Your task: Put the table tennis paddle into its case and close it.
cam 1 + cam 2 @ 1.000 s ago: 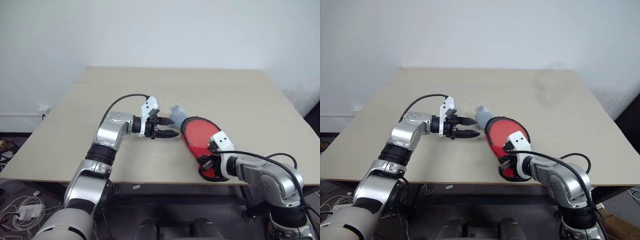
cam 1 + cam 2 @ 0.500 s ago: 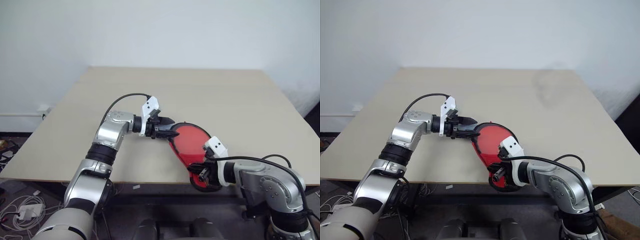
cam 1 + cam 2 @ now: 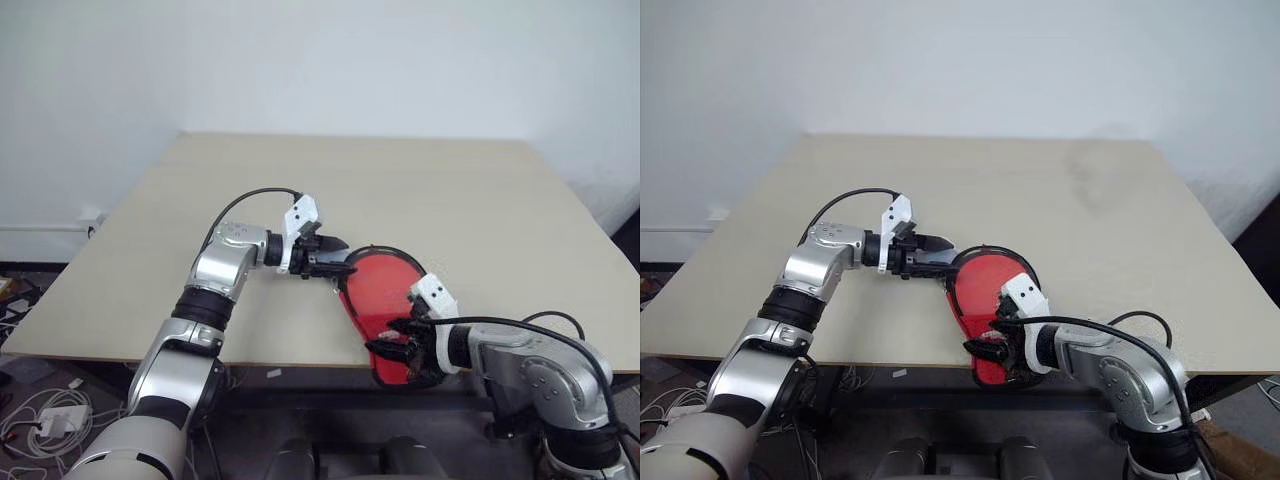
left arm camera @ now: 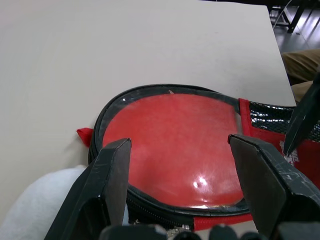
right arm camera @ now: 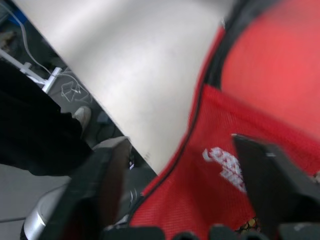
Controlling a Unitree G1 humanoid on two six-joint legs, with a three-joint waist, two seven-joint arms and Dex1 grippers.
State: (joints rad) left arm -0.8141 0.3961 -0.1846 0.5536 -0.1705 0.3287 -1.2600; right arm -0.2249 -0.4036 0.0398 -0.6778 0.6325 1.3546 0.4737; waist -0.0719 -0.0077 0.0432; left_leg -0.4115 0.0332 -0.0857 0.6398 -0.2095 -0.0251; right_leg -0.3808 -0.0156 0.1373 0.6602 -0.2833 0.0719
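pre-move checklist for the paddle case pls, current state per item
1. Case on the table: not ok, its narrow end hangs past the near edge.
2. Left gripper at the case's round end: ok, fingers open, one either side of the rim in the left wrist view.
3. Right gripper at the narrow end: ok, fingers open over the red mesh part, not clamped.
4. Paddle inside the case: ok, its red face shows through the clear window.
5. Zipper closed: cannot tell; the black rim looks shut along the round end, the rest is hidden.
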